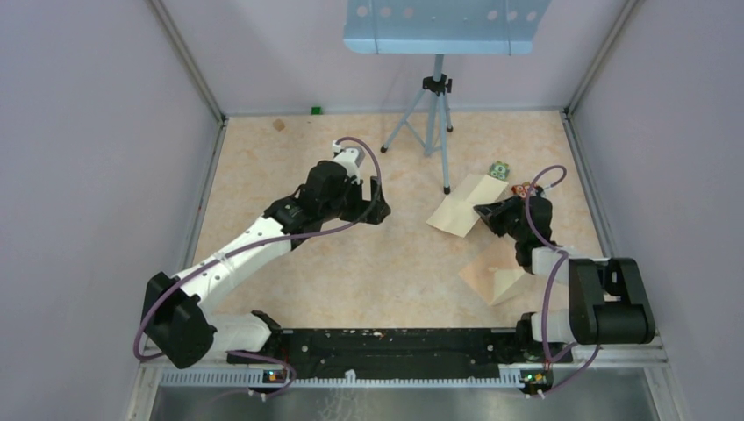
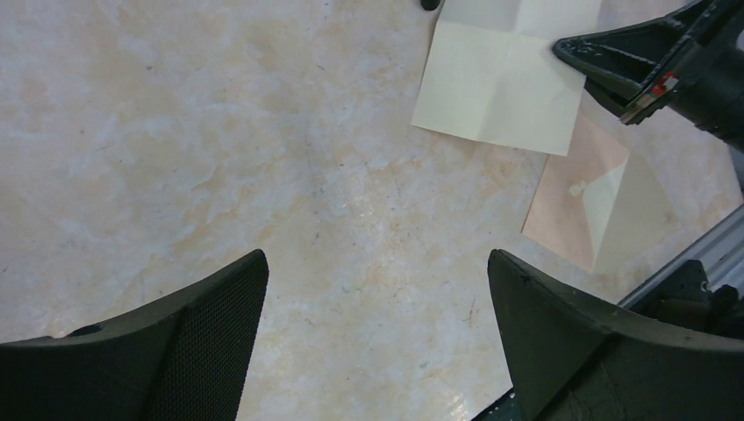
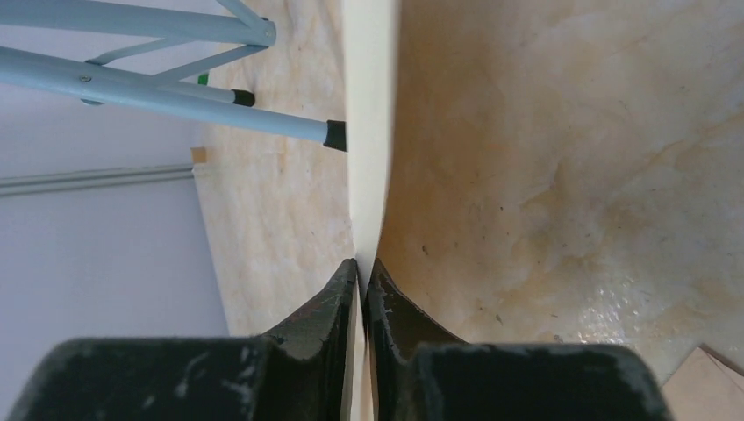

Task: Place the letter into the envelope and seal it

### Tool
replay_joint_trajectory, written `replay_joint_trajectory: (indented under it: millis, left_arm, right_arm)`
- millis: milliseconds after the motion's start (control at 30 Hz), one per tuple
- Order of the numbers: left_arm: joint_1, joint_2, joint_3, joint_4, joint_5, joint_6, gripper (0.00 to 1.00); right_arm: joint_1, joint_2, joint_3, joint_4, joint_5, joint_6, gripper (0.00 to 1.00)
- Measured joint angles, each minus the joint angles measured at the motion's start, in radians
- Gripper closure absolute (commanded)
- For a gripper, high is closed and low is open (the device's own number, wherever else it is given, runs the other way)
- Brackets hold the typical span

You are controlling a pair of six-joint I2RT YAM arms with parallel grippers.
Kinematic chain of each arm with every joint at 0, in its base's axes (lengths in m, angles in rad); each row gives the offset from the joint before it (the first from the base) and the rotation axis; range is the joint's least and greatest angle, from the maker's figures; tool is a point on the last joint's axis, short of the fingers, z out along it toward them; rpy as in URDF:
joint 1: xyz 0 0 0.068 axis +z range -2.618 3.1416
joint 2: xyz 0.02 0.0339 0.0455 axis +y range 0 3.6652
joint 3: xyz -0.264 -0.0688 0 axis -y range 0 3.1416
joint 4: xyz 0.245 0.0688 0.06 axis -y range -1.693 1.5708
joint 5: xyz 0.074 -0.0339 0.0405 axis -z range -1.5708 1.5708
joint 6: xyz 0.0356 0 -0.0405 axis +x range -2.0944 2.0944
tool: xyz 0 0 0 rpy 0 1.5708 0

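Our left fingers (image 2: 202, 333) stand spread wide with nothing between them. The left gripper (image 1: 373, 200) hangs over the bare marbled beige tabletop (image 1: 351, 272), just to 11 o'clock of the table's middle. We judge it waits there so that it keeps clear of the paper while staying near enough to help later.

At 3 o'clock of it lies the small pale cream sheet of creased paper, the letter (image 1: 461, 209). One black-tipped leg of the pale blue metal tripod (image 1: 434, 114) comes down just beside its 11 o'clock corner. The right gripper (image 3: 361, 267) is pinched tight on the letter's near edge, and from its own wrist we see the sheet running edge-on away between the jaws. We take so thin a bite at the rim as meant to leave most of the sheet free to slide into a pocket. Whether the far edge rests on the table we cannot tell.

At 5 o'clock of the letter, partly under the right arm, lies the pinkish-tan kraft paper envelope (image 2: 575, 197). It is flat and untouched, and its pale triangular flap seems to be turned open. The letter is not yet inside.
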Motion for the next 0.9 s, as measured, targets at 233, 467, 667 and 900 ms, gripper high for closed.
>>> replay_joint_trajectory:
  millis: [233, 467, 667, 900]
  left_arm:
    - [0.0, -0.017, -0.037, 0.095, 0.08, -0.037, 0.01]
    - [0.015, -0.017, -0.037, 0.167, 0.132, -0.04, 0.01]
    - [0.078, -0.017, -0.027, 0.23, 0.252, -0.001, 0.01]
    - [0.095, -0.017, 0.073, 0.275, 0.402, 0.142, 0.07]
  right_arm:
    - [0.0, -0.084, 0.015, -0.049, -0.053, -0.029, 0.95]
    - [0.0, -0.23, 0.132, -0.138, -0.217, -0.069, 0.96]
    - [0.0, -0.33, 0.219, -0.165, -0.406, -0.044, 0.96]
    - [0.026, -0.344, 0.381, -0.219, -0.573, -0.025, 0.96]
